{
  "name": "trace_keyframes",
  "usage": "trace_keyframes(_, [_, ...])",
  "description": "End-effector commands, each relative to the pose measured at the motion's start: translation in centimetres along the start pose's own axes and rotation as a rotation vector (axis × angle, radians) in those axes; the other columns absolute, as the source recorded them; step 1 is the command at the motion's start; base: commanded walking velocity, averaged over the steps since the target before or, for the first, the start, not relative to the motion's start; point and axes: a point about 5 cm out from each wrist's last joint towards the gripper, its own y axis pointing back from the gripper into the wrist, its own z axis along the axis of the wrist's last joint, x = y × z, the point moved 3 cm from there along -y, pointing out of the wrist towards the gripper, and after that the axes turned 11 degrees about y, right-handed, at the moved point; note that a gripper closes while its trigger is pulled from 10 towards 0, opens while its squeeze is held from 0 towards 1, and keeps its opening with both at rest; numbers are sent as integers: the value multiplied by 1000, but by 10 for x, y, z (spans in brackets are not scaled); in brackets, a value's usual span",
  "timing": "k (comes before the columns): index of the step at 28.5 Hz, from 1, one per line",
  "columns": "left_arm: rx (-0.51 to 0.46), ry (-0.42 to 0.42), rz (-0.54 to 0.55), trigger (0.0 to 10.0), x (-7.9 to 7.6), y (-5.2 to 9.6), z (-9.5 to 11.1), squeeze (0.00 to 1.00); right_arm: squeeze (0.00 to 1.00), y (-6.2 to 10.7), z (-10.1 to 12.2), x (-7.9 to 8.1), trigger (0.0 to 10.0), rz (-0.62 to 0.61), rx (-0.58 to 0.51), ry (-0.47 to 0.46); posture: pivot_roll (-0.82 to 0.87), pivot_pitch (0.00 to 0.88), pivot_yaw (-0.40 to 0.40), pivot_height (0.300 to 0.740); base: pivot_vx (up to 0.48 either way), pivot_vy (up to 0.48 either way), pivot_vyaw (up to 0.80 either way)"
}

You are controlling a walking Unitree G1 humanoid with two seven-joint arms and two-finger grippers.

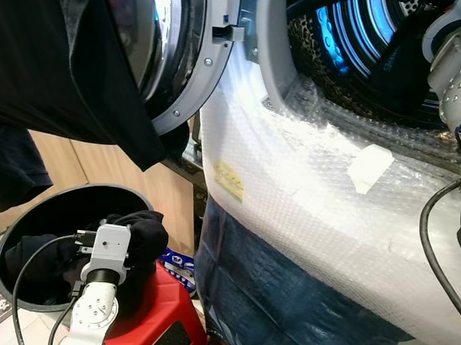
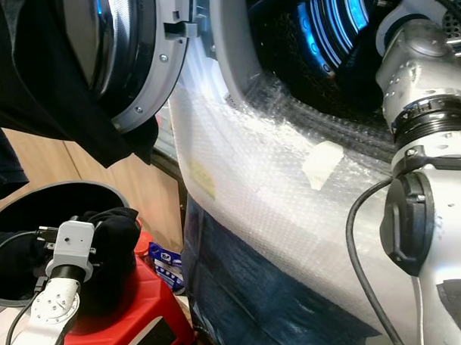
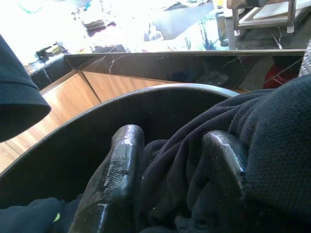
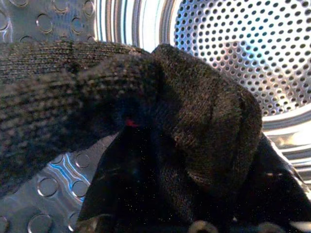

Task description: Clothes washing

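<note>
My left gripper [image 3: 172, 145] is down in the round grey laundry basket [image 1: 32, 203], shut on a black garment [image 1: 145, 230] that bulges over the basket's right rim. Dark cloth is bunched between its two black fingers [image 3: 119, 160]. My right arm [image 2: 423, 66] reaches through the washing machine's opening into the blue-lit drum [image 1: 356, 33]. There my right gripper [image 4: 155, 208] holds a dark knit garment [image 4: 194, 121] in front of the perforated drum wall [image 4: 233, 48]; the cloth hides most of its fingers.
The washer door [image 1: 196, 65] stands open to the left, with a black garment [image 1: 83, 61] hanging in front of it. Bubble wrap [image 1: 305, 190] covers the machine's front. The basket stands next to a red container and wooden cabinets [image 1: 102, 168].
</note>
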Motion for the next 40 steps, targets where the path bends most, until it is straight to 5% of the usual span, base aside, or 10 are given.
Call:
trace_keyframes(1, [18, -3, -23, 10000, -4, 2, -3, 0, 1000, 0, 9, -6, 10000, -18, -24, 5, 63, 53, -26, 740, 0, 0, 0])
trace_keyframes(9, [12, 2, -49, 10000, -10, 1, -1, 0, 1000, 7, 47, -52, 10000, -284, -194, -38, 61, 62, -21, 740, 0, 0, 0])
trace_keyframes(15, [26, -4, -68, 10000, -11, 2, -4, 0, 1000, 1, 17, -20, 10000, -99, -58, 89, 59, 62, -16, 740, 0, 0, 0])
trace_keyframes(18, [29, 1, -74, 10000, -13, 2, -4, 0, 1000, 0, -1, -10, 10000, -57, -8, 42, 63, 61, -15, 740, 0, 0, 0])
trace_keyframes(24, [24, -1, -82, 10000, -14, 2, -3, 0, 1000, 4, 44, -31, 10000, -158, -213, -91, 67, 61, -14, 740, 0, 0, 0])
trace_keyframes(25, [23, -1, -81, 10000, -14, 2, -2, 0, 894, 5, 51, -25, 10000, -109, -237, -86, 68, 64, -15, 740, 0, 0, 0])
trace_keyframes(26, [23, -1, -81, 10000, -14, 2, -2, 0, 0, 5, 53, -23, 10000, -94, -242, -84, 66, 64, -14, 740, 0, 0, 0])
trace_keyframes(30, [28, -1, -84, 10000, -15, 3, -4, 0, 0, 5, 56, -2, 10000, 23, -251, -66, 58, 69, -9, 740, 0, 0, 0])
trace_keyframes(36, [28, 3, -90, 10000, -17, 5, -3, 0, 0, 5, 54, -5, 10000, 55, -233, -191, 56, 74, -4, 740, 0, 0, 0])
trace_keyframes(40, [26, 4, -88, 10000, -16, 5, -3, 0, 0, 12, 78, -4, 10000, 195, -326, -308, 50, 89, 2, 740, 0, 0, 0])
